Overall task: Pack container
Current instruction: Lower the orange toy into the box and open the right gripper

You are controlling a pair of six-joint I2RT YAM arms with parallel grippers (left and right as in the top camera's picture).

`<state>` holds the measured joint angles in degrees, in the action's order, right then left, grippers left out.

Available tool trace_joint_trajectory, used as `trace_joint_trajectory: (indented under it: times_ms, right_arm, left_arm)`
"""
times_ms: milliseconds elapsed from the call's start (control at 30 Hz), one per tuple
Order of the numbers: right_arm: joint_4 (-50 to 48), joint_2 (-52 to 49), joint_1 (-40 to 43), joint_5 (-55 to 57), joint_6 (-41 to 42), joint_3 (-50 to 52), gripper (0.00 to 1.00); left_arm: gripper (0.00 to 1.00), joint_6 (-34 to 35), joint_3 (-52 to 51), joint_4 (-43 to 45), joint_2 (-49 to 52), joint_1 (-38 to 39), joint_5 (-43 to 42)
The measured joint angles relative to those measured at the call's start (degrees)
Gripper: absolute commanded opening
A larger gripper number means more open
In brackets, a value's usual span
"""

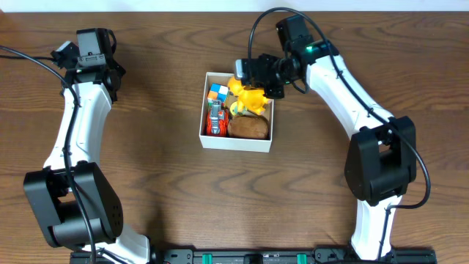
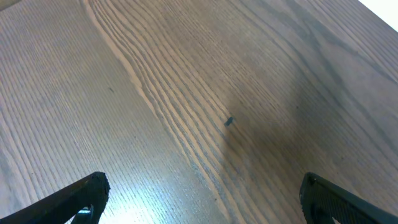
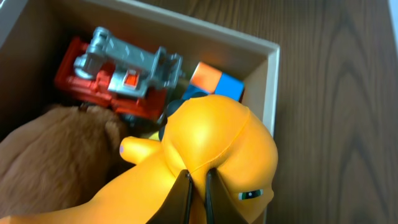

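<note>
Overhead view: container (image 1: 236,144) at mid-surface (image 1: 154,139), square and shallow, white walls, brown inside.
Right claw (image 1: 251,82): together, clamped on yellow toy (image 1: 249,100); thin fingertips (image 3: 185,194) pinched into the toy's rounded back in the right wrist view.
Left claw (image 2: 202,198): wide apart, nothing between, over bare wood at the far left, well apart from the container.
Contents: brown plush (image 1: 249,127) in the near right corner, red toy vehicle (image 1: 214,122) along the left wall, coloured cube (image 1: 218,92) in the far left corner.
Key relation: yellow toy directly over the far right corner of the container, inside the line of the walls, just beside the cube and above the plush. Contact with the plush: cannot tell.
Toy long axis: roughly far-to-near along the right wall.
Nearer arm: right, already over the container.
Judged next move: short drop straight down, then release.
Risk: toy resting high on the plush, tipping over the right rim.
</note>
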<state>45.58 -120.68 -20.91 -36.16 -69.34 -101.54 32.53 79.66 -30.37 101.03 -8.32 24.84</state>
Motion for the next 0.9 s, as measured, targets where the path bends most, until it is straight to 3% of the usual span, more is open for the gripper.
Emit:
trace_joint_trajectory:
  times_ms: [300, 900]
  right_arm:
    - [-5.0, 0.0, -1.4, 0.2, -0.4, 0.0, 0.01]
    - [-0.5, -0.2, -1.4, 0.3, -0.7, 0.0, 0.01]
  left_arm:
    - [0.98, 0.0, 0.0, 0.0, 0.0, 0.0, 0.0]
    - [0.98, 0.0, 0.0, 0.0, 0.0, 0.0, 0.0]
